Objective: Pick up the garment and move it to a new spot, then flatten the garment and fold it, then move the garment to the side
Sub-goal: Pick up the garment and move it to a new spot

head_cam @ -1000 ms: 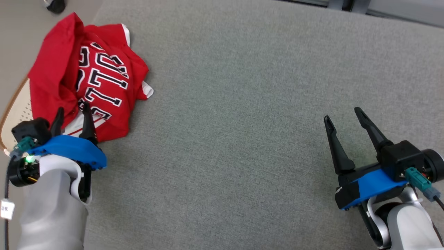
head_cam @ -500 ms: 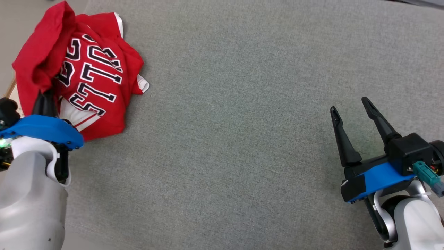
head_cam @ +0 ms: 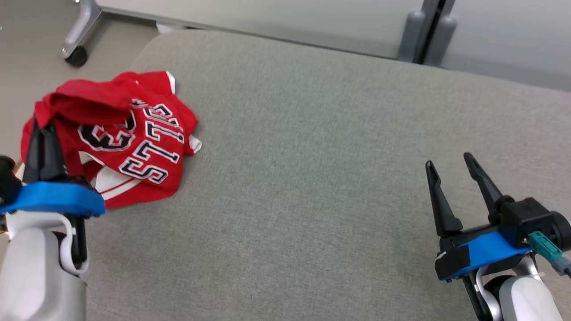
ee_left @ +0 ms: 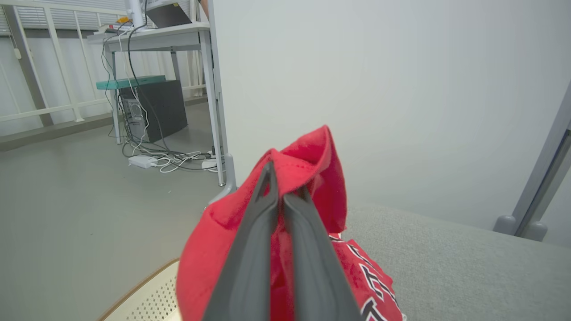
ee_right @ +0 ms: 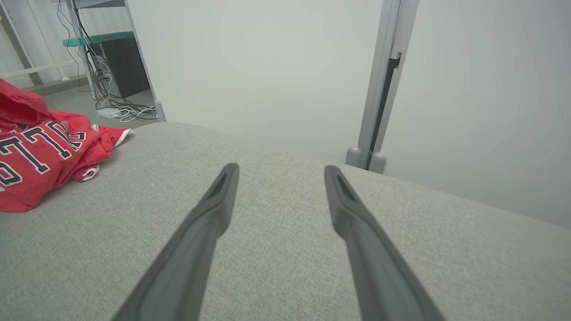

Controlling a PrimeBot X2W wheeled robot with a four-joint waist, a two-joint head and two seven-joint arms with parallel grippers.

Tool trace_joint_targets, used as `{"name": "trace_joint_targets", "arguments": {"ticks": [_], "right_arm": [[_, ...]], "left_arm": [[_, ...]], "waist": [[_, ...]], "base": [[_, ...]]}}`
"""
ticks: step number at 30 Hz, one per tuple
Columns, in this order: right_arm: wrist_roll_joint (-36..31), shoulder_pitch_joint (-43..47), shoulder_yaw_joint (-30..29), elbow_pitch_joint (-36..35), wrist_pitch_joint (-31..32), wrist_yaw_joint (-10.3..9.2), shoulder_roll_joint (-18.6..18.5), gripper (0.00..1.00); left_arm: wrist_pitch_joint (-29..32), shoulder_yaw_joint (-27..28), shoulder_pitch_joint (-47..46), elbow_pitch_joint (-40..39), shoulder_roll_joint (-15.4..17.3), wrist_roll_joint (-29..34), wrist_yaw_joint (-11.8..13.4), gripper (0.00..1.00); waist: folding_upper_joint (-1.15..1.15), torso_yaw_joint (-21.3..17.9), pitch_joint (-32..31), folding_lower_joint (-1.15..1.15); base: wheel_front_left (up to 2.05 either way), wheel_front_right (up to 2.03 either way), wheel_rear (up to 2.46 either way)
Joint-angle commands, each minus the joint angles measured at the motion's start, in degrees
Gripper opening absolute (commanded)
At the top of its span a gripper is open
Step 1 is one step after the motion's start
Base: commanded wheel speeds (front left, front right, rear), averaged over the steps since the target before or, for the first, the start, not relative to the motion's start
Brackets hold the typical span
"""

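Right gripper (head_cam: 448,161): near right corner of the desk (head_cam: 312,187), above the grey fabric top. Fingers spread wide, nothing between them, tips pointing toward the far edge; the right wrist view (ee_right: 281,169) shows bare grey cloth under the gap.

Left gripper (head_cam: 43,133): at the desk's left edge. Fingers pressed together on a raised fold of the garment (head_cam: 134,142); the left wrist view (ee_left: 285,187) shows red cloth pinched between them and peaking above the tips.

Garment, red jersey, white trim, black-and-white lettering: crumpled near the far left corner of the desk. The left part is lifted in the grip and the rest lies on the fabric top. Well apart from the right gripper (ee_right: 40,147).

Pale perforated panel (ee_left: 147,298), brown rim: below the garment, off the desk's left edge.

Caster wheel (head_cam: 76,55): on the floor beyond the far left corner.

Cables (ee_left: 165,160): on the floor, farther back.
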Motion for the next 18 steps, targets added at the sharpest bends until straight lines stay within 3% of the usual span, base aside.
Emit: {"name": "trace_joint_targets", "arguments": {"ticks": [1,11,18], "right_arm": [[0.18,0.95,-0.14,0.24,-0.45,0.02,0.27,1.0],[1.67,4.34,-1.72,-0.11,-1.29,0.02,0.9,1.0],[2.67,3.47,-2.29,-0.67,-1.96,0.02,0.93,1.0]], "left_arm": [[-0.19,-0.11,1.51,-1.74,-0.38,0.58,0.34,0.0],[5.22,-11.1,13.01,-19.92,-5.85,3.16,-0.87,0.0],[8.94,-23.91,11.67,-24.05,-8.33,2.29,-2.09,0.0]], "waist": [[0.01,-2.37,-2.86,0.01],[0.01,-9.26,-6.99,0.01],[0.01,-17.33,-4.03,0.01]], "base": [[0.0,0.0,0.0],[0.0,0.0,0.0],[0.0,0.0,0.0]]}}
